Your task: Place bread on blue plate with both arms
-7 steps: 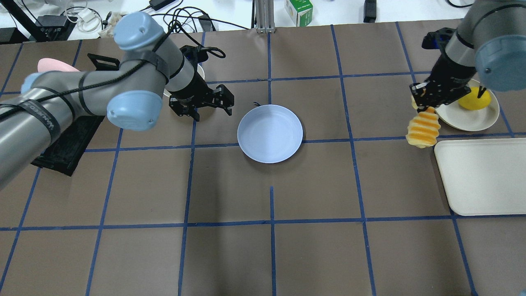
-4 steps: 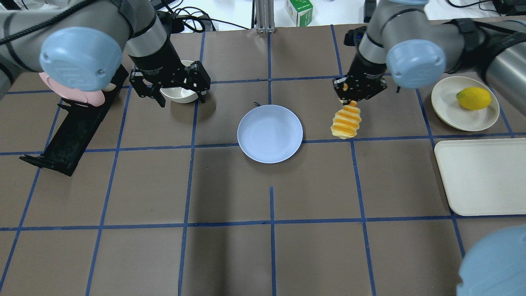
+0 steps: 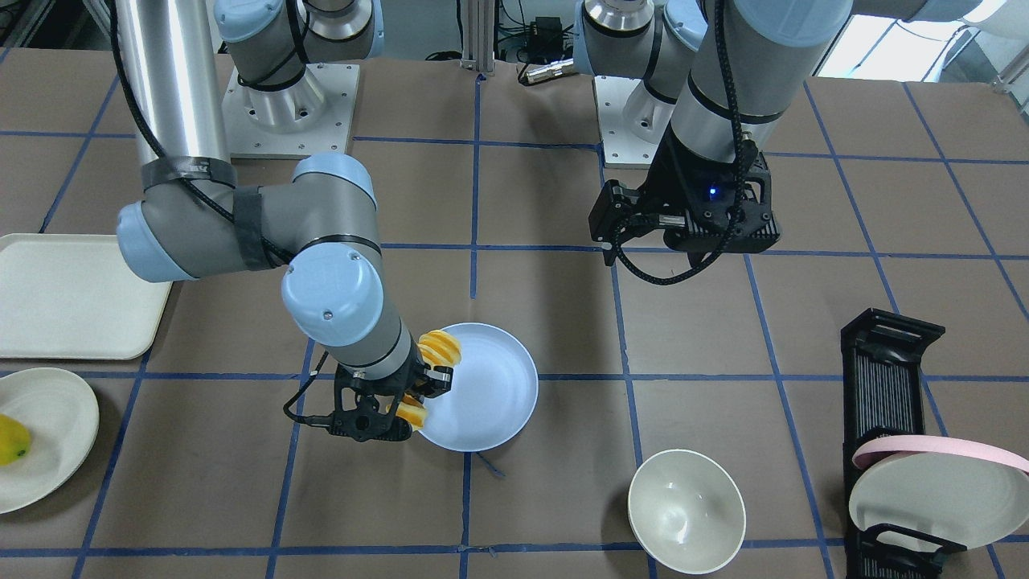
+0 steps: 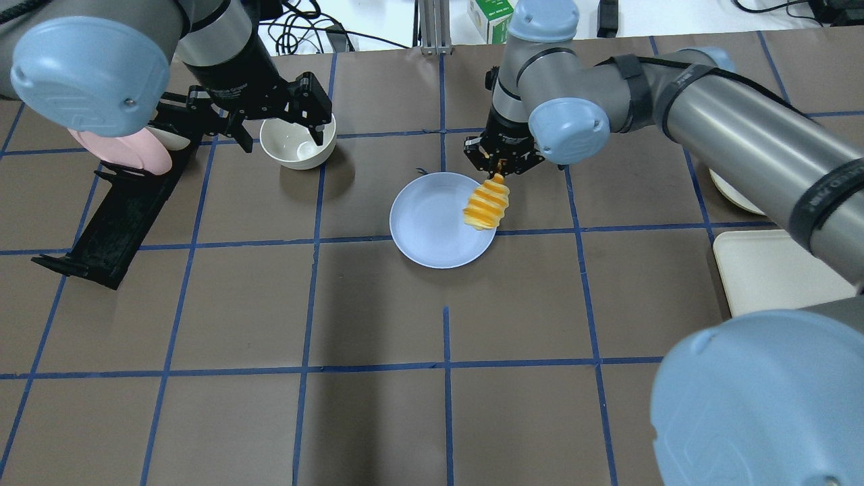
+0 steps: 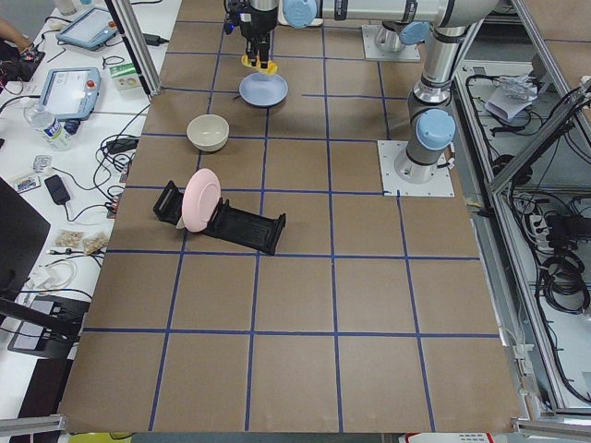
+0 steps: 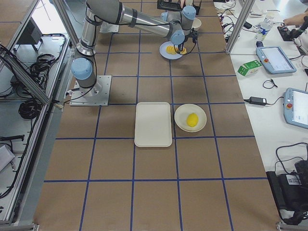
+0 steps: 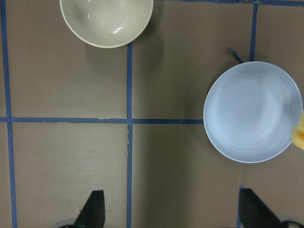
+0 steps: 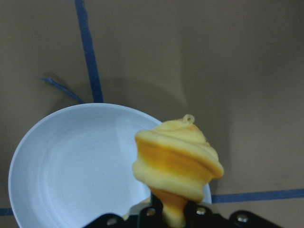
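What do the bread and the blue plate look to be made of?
The bread: probably soft foam or rubbery plastic, a replica; uniform orange ridges, pale sides, faint sheen, a small loop at its tip in the right wrist view; is held unbent in the right claw. The blue plate: likely moulded plastic or pressed fibre, matte; even pale colour, no sharp highlights. Look alone can't settle either.

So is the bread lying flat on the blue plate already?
No, the bread is held round its middle by the right end effector, which is shut on it, over the blue plate's rim.
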`<action>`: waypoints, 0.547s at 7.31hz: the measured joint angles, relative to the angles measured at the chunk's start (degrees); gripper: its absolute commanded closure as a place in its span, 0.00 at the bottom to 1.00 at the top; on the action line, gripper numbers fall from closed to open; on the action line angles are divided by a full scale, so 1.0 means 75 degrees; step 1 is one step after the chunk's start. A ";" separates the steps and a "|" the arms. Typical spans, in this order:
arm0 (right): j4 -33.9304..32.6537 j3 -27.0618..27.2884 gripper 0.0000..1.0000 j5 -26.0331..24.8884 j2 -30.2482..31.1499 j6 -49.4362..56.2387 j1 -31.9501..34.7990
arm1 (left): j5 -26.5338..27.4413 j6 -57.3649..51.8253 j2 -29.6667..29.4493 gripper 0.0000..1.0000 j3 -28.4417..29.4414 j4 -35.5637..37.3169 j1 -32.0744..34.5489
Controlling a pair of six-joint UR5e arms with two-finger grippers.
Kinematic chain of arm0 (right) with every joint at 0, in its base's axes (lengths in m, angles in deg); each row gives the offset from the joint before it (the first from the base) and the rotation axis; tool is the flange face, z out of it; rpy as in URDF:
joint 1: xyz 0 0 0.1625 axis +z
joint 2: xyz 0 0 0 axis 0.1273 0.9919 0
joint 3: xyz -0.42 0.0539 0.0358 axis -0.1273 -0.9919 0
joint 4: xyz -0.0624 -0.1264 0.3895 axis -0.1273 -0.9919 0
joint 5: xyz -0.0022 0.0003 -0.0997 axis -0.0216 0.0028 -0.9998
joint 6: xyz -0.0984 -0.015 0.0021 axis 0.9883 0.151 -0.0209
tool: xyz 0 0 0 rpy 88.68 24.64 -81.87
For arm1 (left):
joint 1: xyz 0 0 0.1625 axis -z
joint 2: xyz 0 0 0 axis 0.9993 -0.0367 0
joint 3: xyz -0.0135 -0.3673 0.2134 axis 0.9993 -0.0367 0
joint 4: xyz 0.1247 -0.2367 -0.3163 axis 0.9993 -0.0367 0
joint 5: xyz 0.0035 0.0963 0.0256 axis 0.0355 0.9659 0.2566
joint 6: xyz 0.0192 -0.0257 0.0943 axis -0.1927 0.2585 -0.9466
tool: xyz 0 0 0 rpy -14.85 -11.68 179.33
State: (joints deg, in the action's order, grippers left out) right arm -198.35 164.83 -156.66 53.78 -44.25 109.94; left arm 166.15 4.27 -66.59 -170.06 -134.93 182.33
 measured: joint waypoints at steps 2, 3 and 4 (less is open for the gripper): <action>-0.0091 0.0044 0.44 0.0002 -0.0309 -0.0287 0.0272 | 0.0010 -0.0016 0.0037 0.00 -0.0068 0.0023 0.0006; -0.0098 0.0072 0.12 0.0001 -0.0371 -0.0392 0.0378 | 0.0014 -0.0018 0.0047 0.00 -0.0080 0.0021 0.0006; -0.0109 0.0088 0.00 -0.0006 -0.0408 -0.0453 0.0459 | 0.0017 -0.0013 0.0051 0.00 -0.0089 0.0019 0.0006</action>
State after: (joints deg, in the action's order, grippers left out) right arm -199.17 165.49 -156.70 50.72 -47.65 113.39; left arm 166.27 4.17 -66.21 -170.73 -134.79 182.38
